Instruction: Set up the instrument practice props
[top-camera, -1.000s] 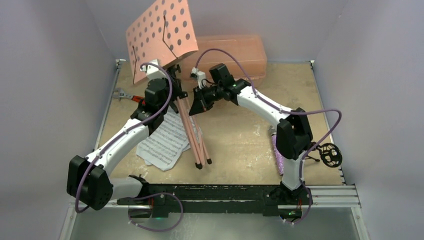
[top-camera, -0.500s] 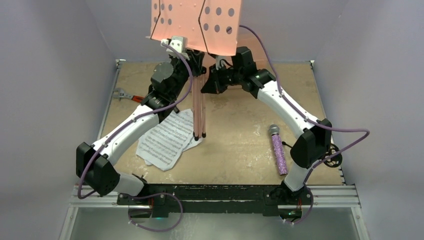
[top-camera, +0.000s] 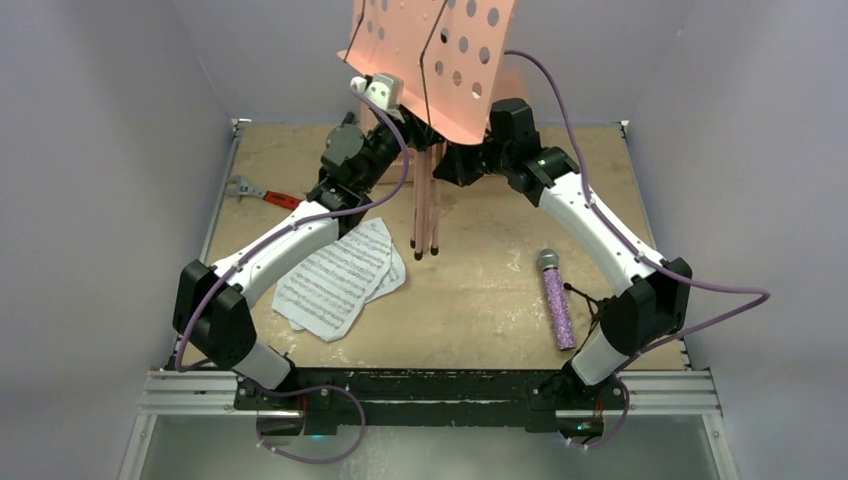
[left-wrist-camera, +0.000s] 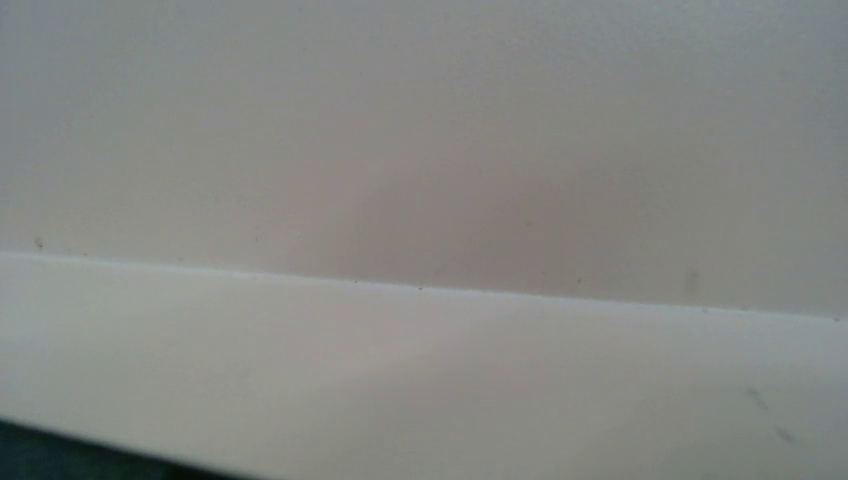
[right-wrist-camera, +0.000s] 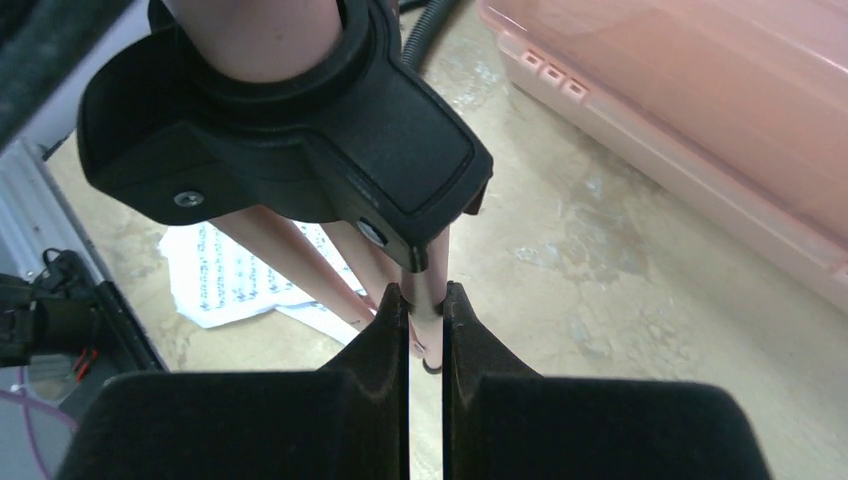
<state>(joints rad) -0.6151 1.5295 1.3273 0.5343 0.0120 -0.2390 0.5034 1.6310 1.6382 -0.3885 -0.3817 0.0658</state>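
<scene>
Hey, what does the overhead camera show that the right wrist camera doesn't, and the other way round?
Only overhead: the music stand's perforated desk, the purple microphone lying flat, and a red-handled wrench at the left edge. Only right wrist: the right gripper shut on nothing, just below the black hub. Both: the bunched pink legs and the sheet music.

Bright, even, diffuse light from overhead; only faint soft shadows on the sandy table. Overhead view sharp, the music stand cut off at the far edge. Left wrist view a pale, close-up surface with a crease line and small specks. Right wrist view clear, slightly washed out over the pink box at right.
</scene>
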